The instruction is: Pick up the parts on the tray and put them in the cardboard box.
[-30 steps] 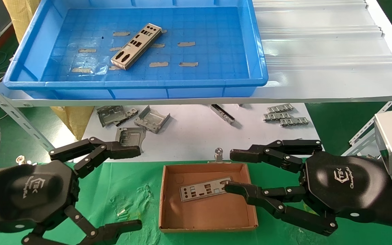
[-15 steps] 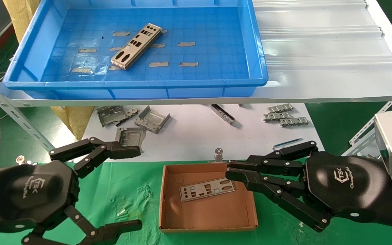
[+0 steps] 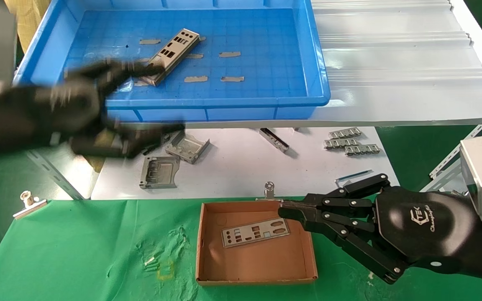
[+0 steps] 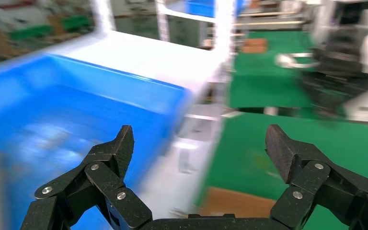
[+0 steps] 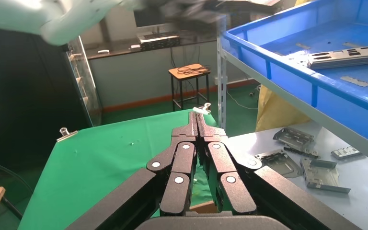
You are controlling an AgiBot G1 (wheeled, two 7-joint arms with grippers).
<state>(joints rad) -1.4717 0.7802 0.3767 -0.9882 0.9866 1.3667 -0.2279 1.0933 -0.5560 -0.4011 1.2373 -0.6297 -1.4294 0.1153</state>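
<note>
Green cloth covers the bench where the small brown cardboard box holds one flat punched silvery plate. My right gripper hangs at the box's far right corner, fingers pressed together, empty. My left gripper, fingers spread wide, is at the near wall of the big blue plastic tray, beside a second plate lying inside.

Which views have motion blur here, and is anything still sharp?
Head view: the left hand is smeared by the tray; the right hand, box and both plates are crisp. Left wrist view: background streaked, its own fingers sharp. Right wrist view: sharp, except the blurred arm across the upper edge.
</note>
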